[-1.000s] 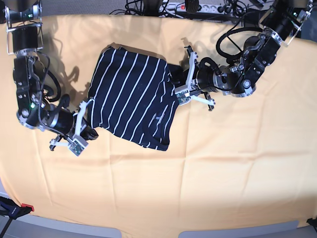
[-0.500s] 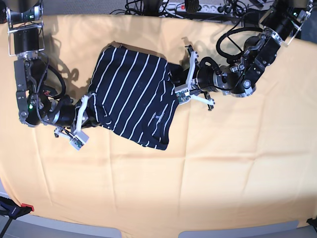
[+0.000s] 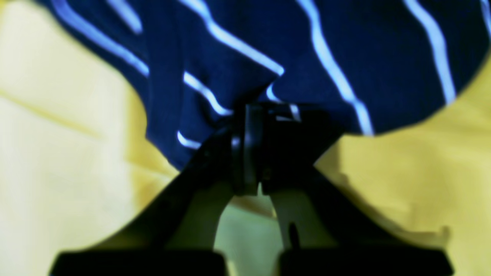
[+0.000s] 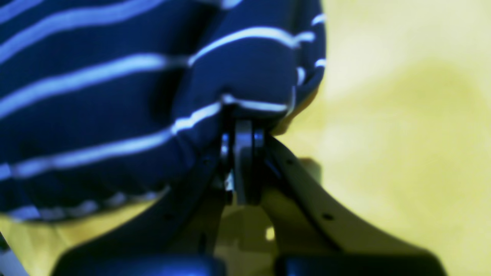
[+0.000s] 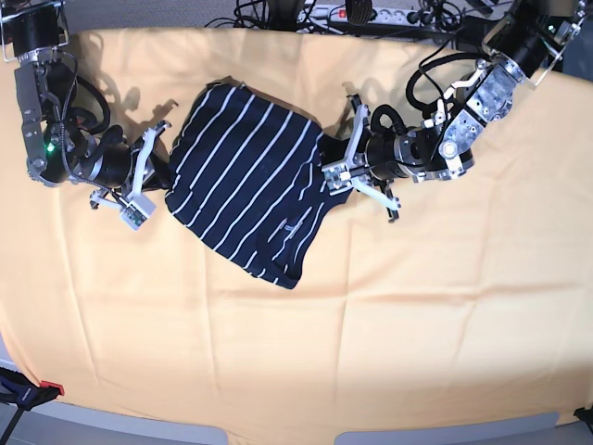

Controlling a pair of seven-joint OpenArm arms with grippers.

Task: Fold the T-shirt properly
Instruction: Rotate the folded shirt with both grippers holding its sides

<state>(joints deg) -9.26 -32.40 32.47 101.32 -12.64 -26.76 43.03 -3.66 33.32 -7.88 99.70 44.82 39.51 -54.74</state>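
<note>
The yellow-orange cloth (image 5: 389,306) covers the table. On it, left of centre, the T-shirt (image 5: 246,190) lies folded, long axis slanting from upper left to lower right. The left gripper (image 5: 335,174) pinches its right edge; the right gripper (image 5: 159,171) pinches its left edge.

yellow-orange cloth (image 5: 389,306) covers the desk, creased across the middle; power strip (image 5: 357,13) and tangled black cables (image 5: 269,11) at far edge; red-tipped clamp (image 5: 37,389) at near-left corner
</note>
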